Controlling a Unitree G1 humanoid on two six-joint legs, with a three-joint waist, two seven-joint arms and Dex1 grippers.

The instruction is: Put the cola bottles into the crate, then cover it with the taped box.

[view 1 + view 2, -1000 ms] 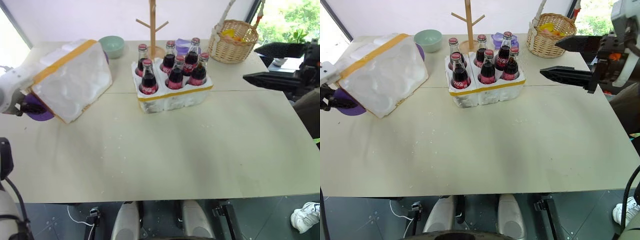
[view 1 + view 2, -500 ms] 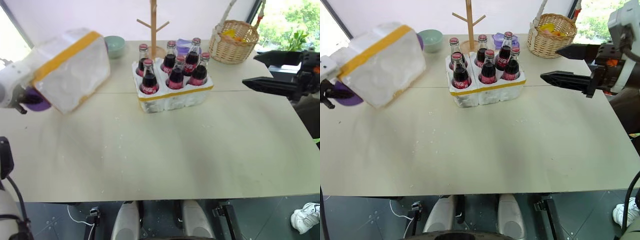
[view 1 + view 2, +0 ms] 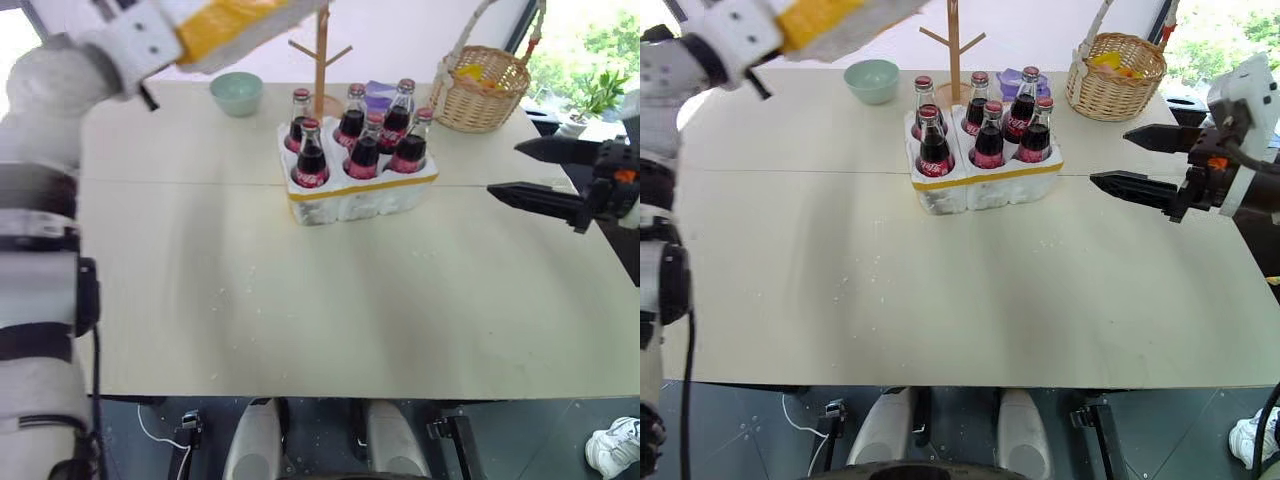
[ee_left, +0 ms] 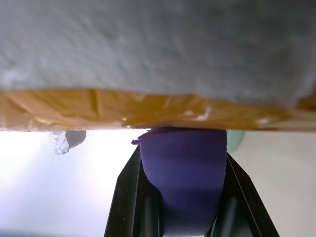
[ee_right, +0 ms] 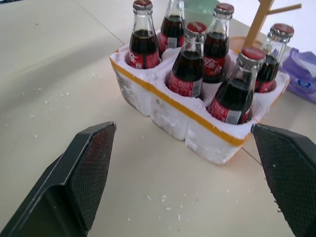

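Cola bottles (image 3: 362, 145), six of them with red caps and red labels, stand upright in the wells of the crate (image 3: 362, 192), a low white foam tray with a yellow tape band around its side. The crate sits on the pale table (image 3: 330, 300), toward its far half, and serves as the landmark for the rest.

Up and to the left of the crate, the taped box (image 3: 235, 25) is in the air, clear of the table, its yellow band showing at the upper edge of the head views. The left gripper (image 4: 180, 207) has its two black fingers (image 4: 126, 197) pressed against a purple piece (image 4: 182, 177) that sits right under the box's taped edge, pinching it between them.

To the right of the crate and apart from it, the right gripper (image 3: 545, 172) hovers above the table edge, pointing toward the crate. Its fingers (image 5: 79, 173) are spread wide with nothing between them; in its wrist view the crate and bottles sit framed between the two pads.

Just behind the crate stands a wooden peg stand (image 3: 320, 55), with a purple packet (image 3: 380, 92) beside it. A green bowl (image 3: 237, 93) lies behind and to the left of the crate, and a wicker basket (image 3: 487, 85) behind and to its right.
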